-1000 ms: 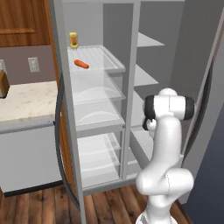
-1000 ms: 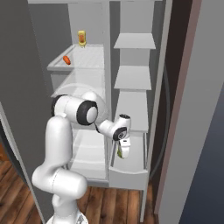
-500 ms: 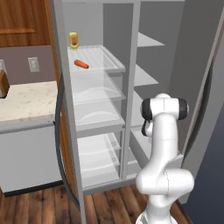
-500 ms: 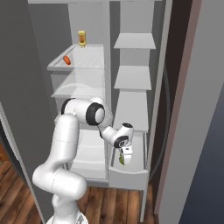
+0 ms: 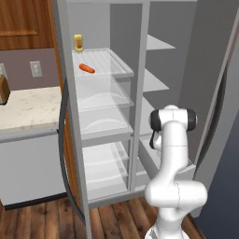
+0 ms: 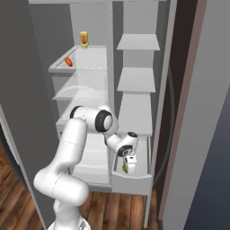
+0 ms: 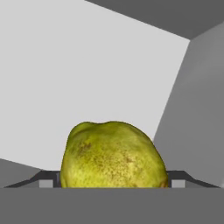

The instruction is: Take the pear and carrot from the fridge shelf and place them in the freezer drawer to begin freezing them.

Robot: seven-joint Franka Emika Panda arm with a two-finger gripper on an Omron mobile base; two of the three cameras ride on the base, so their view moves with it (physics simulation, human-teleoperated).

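The yellow-green pear (image 7: 113,154) sits between my fingertips, and my gripper (image 7: 113,180) is shut on it. In the right base view the gripper (image 6: 128,164) reaches down into the pale grey freezer drawer (image 6: 130,185), with the pear (image 6: 124,168) just above the drawer floor. Around the pear the hand view shows the drawer's plain inner walls (image 7: 87,65). The orange carrot (image 5: 86,68) (image 6: 68,61) lies on the ribbed fridge shelf (image 5: 116,65) (image 6: 95,64) at the top left, far from the gripper.
A yellow-orange bottle (image 5: 78,43) (image 6: 84,38) stands at the back of the ribbed shelf. Clear curved-front bins (image 5: 100,100) sit below it. Plain grey shelves (image 6: 137,80) rise above the drawer. The fridge door (image 5: 63,140) stands open on the left, beside a counter (image 5: 28,107).
The arm has folded lower and carried the pear down into the freezer drawer. The carrot and bottle have not moved.
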